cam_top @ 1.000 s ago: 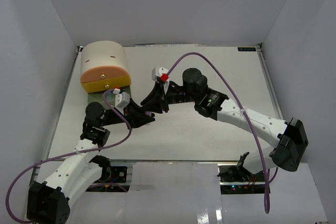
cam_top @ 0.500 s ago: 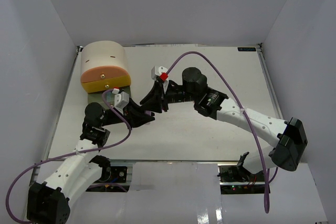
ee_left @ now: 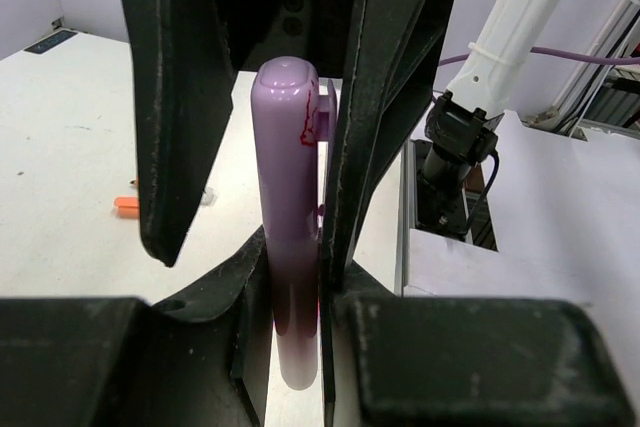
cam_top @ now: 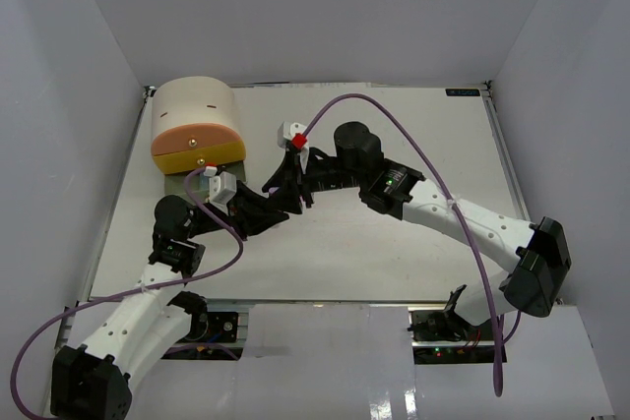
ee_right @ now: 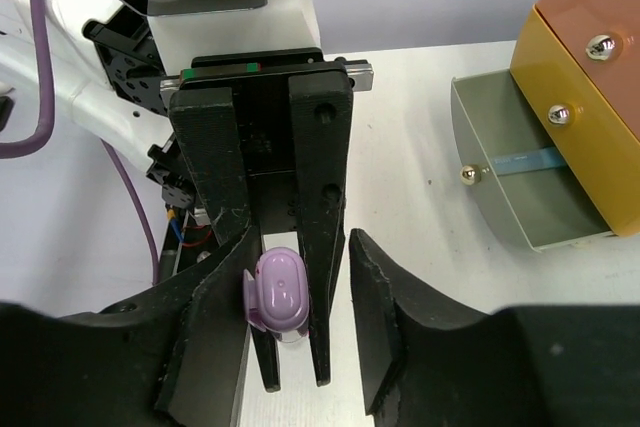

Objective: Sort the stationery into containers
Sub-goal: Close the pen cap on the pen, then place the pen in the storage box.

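A purple pen [ee_left: 287, 197] stands between the jaws of my left gripper [ee_left: 295, 272], which is shut on its barrel. My right gripper [ee_right: 300, 247] faces it head-on, its fingers on either side of the pen's capped end [ee_right: 281, 290]. It is open: the pen's clip rests against one finger while the other finger [ee_right: 395, 317] stands apart. In the top view both grippers meet right of the beige cabinet [cam_top: 194, 105], whose grey-green bottom drawer [ee_right: 500, 182] is pulled out with a blue strip-like item [ee_right: 525, 160] in it. The yellow [ee_right: 575, 142] and peach [ee_right: 600, 22] drawers are closed.
A small orange piece [ee_left: 127, 205] lies on the white table [cam_top: 394, 243]. White walls close in the table on three sides. Purple cables [cam_top: 433, 174] loop over both arms.
My right gripper's jaws have spread apart off the purple pen. Both grippers have shifted slightly left toward the cabinet. The left gripper keeps its hold.
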`<act>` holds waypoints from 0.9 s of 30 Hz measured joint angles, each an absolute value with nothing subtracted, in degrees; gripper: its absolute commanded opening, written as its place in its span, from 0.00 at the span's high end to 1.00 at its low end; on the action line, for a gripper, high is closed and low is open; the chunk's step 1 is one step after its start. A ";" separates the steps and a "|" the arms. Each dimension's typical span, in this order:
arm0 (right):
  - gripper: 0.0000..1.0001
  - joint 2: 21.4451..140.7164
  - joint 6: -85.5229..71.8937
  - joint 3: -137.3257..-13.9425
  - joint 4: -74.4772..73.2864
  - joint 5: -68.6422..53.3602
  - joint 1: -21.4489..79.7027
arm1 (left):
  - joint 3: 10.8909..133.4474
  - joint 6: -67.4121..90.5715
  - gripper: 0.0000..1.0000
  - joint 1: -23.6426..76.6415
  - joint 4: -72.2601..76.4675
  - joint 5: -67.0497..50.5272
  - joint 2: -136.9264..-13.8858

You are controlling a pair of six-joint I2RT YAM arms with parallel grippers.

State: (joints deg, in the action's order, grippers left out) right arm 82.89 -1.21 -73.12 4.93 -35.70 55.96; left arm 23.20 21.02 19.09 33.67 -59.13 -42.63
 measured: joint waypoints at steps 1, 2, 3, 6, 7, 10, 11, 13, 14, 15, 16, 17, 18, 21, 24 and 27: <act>0.51 82.87 -1.17 -73.32 4.54 -35.51 55.96 | 23.22 21.04 0.81 19.09 33.74 -59.11 -42.63; 0.48 82.89 -1.13 -73.43 4.40 -35.24 55.96 | 23.22 21.02 0.81 19.09 33.89 -59.09 -42.63; 0.46 82.87 -1.10 -73.54 4.29 -34.98 55.96 | 23.24 21.02 0.81 19.09 33.91 -59.09 -42.63; 0.38 82.85 -1.04 -73.82 4.14 -34.30 55.94 | 23.38 21.02 0.81 19.09 34.06 -58.96 -42.65; 0.36 82.85 -1.13 -73.95 4.14 -34.15 55.94 | 23.40 21.02 0.81 19.09 34.09 -58.92 -42.65; 0.27 82.81 -1.13 -74.87 3.90 -33.74 55.96 | 23.59 20.99 0.80 19.09 34.04 -58.87 -43.05; 0.23 82.76 -1.17 -75.24 3.92 -33.56 55.96 | 23.79 20.99 0.80 19.09 33.85 -58.83 -43.35; 0.19 82.43 -1.34 -75.90 4.03 -33.41 55.96 | 24.25 20.97 0.80 19.09 33.41 -58.50 -44.01; 0.15 82.13 -1.37 -76.20 4.10 -33.32 55.96 | 24.38 20.95 0.80 19.09 33.23 -58.26 -44.25; 0.14 81.80 -1.37 -76.47 4.14 -33.30 55.96 | 24.43 20.95 0.80 19.09 33.12 -57.93 -44.51; 0.13 81.32 -1.34 -76.62 4.25 -33.04 55.96 | 24.49 20.93 0.80 19.09 32.91 -57.63 -44.77; 0.10 80.79 -1.37 -76.64 4.36 -32.71 55.94 | 24.53 20.91 0.80 19.09 32.64 -57.39 -44.99; 0.09 80.16 -1.41 -76.64 4.36 -32.36 55.96 | 24.60 20.88 0.80 19.09 32.14 -57.04 -45.23; 0.03 77.60 -1.28 -76.23 4.49 -29.52 55.94 | 24.86 21.06 0.80 19.09 31.11 -55.51 -45.87; 0.04 73.73 -1.08 -73.97 4.64 -25.45 55.53 | 24.93 21.78 0.79 19.09 30.17 -53.80 -46.22; 0.08 68.55 -1.04 -69.76 4.64 -20.08 54.26 | 25.04 22.98 0.79 19.09 28.97 -51.27 -46.46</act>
State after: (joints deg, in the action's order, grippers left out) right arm 68.55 -1.04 -69.76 4.64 -20.08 54.26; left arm 25.04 22.98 19.09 28.97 -51.27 -46.46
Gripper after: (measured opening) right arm 0.941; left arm 0.287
